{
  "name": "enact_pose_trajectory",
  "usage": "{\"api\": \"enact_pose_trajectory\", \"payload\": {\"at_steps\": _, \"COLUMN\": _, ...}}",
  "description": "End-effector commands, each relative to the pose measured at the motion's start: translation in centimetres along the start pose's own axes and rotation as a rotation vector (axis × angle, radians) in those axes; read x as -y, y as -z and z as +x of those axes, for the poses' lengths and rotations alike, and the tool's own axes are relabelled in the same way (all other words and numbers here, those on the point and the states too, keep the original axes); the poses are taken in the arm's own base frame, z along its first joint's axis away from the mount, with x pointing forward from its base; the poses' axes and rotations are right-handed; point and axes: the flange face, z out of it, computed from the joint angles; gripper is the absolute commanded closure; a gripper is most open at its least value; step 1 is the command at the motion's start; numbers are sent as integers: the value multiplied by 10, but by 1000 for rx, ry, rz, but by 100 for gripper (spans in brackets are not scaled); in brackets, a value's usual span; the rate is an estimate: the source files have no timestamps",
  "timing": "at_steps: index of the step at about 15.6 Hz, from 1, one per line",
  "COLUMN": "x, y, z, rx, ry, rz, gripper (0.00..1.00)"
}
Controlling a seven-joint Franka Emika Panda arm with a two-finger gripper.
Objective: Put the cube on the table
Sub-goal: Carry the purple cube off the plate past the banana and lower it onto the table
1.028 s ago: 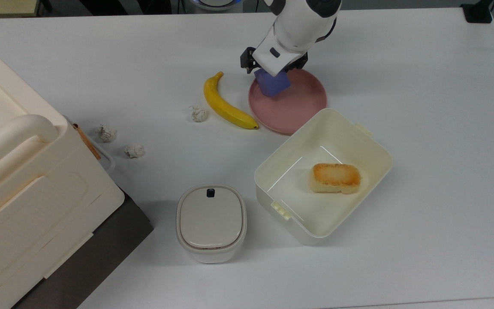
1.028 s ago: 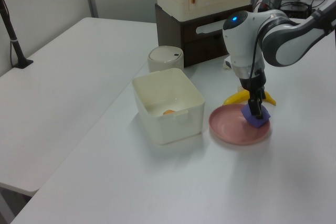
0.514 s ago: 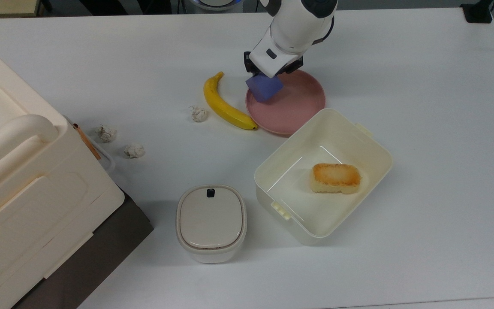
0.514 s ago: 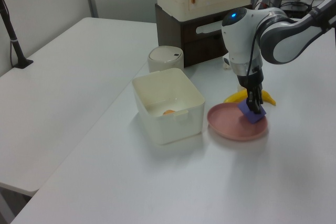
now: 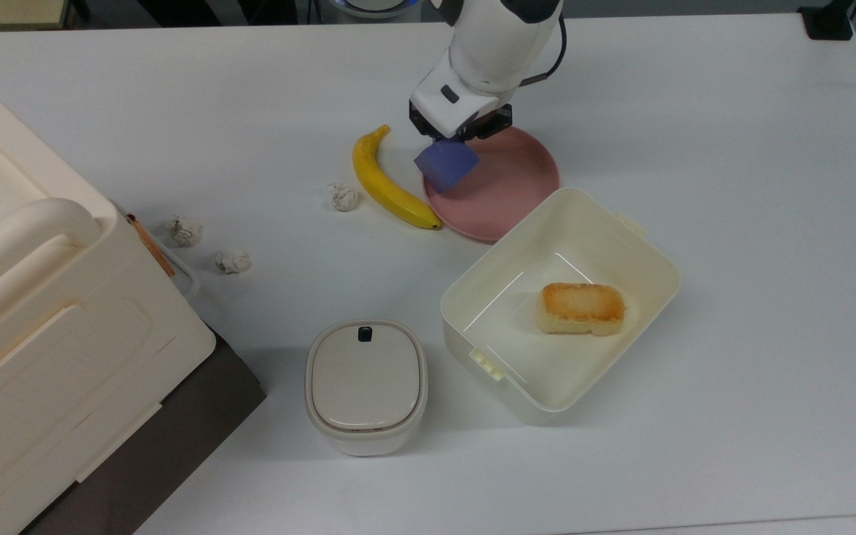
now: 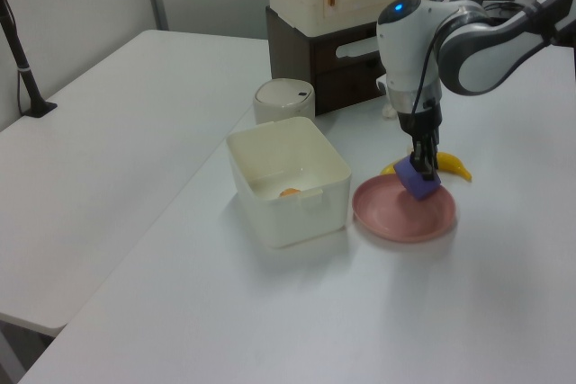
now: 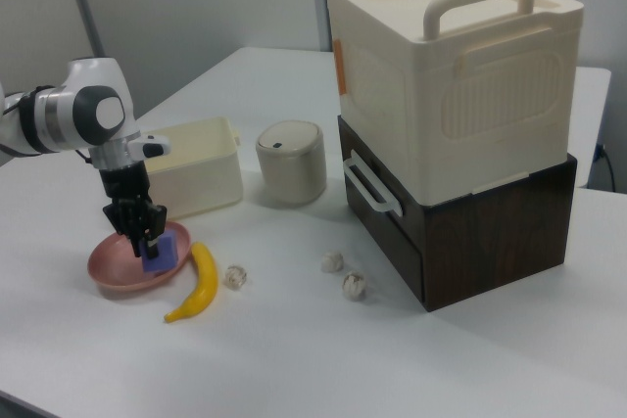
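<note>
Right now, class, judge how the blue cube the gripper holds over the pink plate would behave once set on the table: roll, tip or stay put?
The cube has flat faces, so it would probably sit still rather than roll. It hangs tilted in the gripper, so it might rock onto a face if released at that angle. It keeps its shape under the grip, suggesting it is fairly stiff.

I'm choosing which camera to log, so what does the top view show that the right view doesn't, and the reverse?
Top view alone: the bread-like block lying inside the open cream box. Right view alone: the full height of the big handled cream container stacked on a dark brown drawer unit. Both share the gripper holding the cube over the pink plate, the banana, the lidded canister and three paper balls.
</note>
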Motion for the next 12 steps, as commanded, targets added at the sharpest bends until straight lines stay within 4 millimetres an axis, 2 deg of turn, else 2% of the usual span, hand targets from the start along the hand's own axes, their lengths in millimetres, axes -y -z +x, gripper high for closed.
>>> {"api": "enact_pose_trajectory", "payload": {"at_steps": 1, "x": -14, "y": 14, "z": 6, "rx": -36, "ry": -49, "rz": 21, "gripper": 93}}
{"api": "enact_pose_trajectory", "payload": {"at_steps": 5, "x": -55, "y": 31, "z": 16, "rx": -68, "ry": -126, "rz": 41, "gripper": 93}}
{"api": "enact_pose_trajectory", "payload": {"at_steps": 11, "x": -115, "y": 36, "z": 36, "rx": -126, "ry": -255, "rz": 69, "gripper": 93}}
{"api": "enact_pose_trajectory", "payload": {"at_steps": 12, "x": -123, "y": 31, "z": 41, "rx": -131, "ry": -320, "rz": 77, "gripper": 93}}
